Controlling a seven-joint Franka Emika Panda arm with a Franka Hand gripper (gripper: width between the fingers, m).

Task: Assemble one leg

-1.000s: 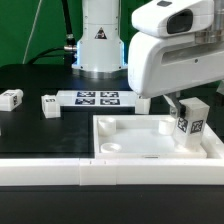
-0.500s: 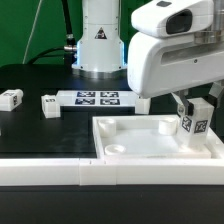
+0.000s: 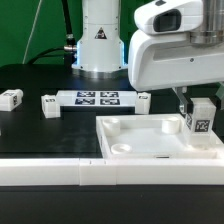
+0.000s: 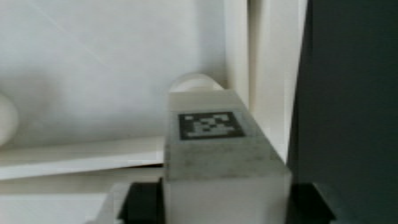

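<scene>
While my pincer [image 3: 200,106] hangs at the right edge of the exterior frame, mid height, it is clenched on the leg [image 3: 201,124], one finger on each side, with a tag facing the camera. The leg is upright, its lower end at the near right corner of the white panel [image 3: 150,146] in the lower right; touching or not, can't tell. The wrist view shows the leg's tagged face and panel surface behind. The marker board [image 3: 100,98] lies flat at frame centre on the black table [image 3: 40,130]. First loose block [image 3: 12,98] is at far left, second loose block [image 3: 49,104] just left of the board, third loose block [image 3: 143,98] at the board's right end.
</scene>
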